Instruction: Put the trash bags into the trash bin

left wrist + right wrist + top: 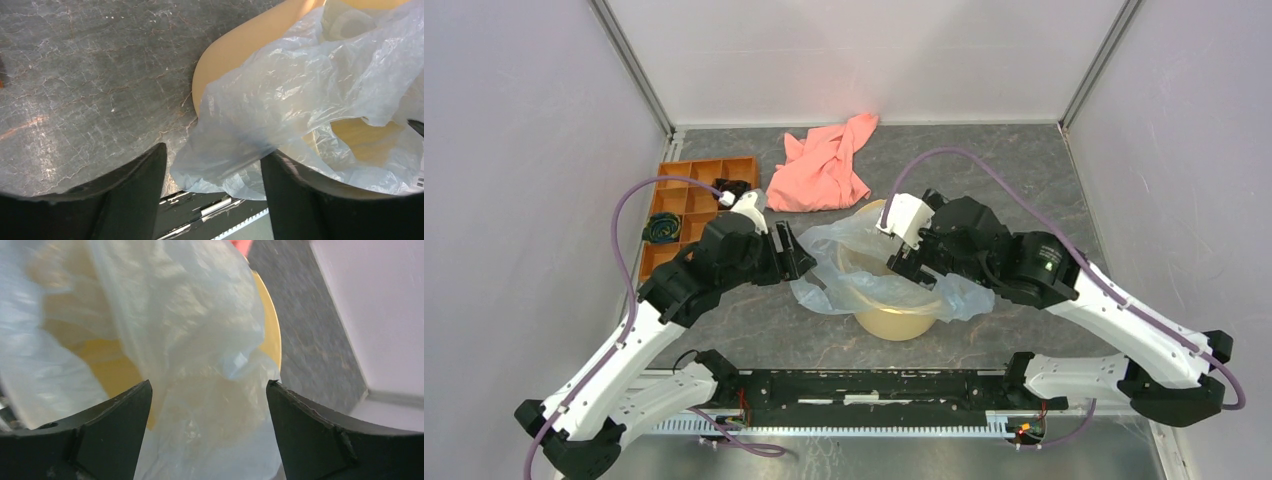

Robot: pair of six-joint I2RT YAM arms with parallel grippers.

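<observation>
Open jaws straddle trash bag (832, 262) draped over the trash bin (894, 323).

Spread hand (209, 385) flanks trash bag (200, 330) draped over trash bin (272, 330).

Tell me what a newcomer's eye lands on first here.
First, the crinkly see-through bag spread over the cream bin in the middle of the table, spilling over its rim. The left gripper and right gripper stand open on either side of it, film between their fingers. Behind, a pink cloth lies crumpled, with an orange tray at the back left.
</observation>
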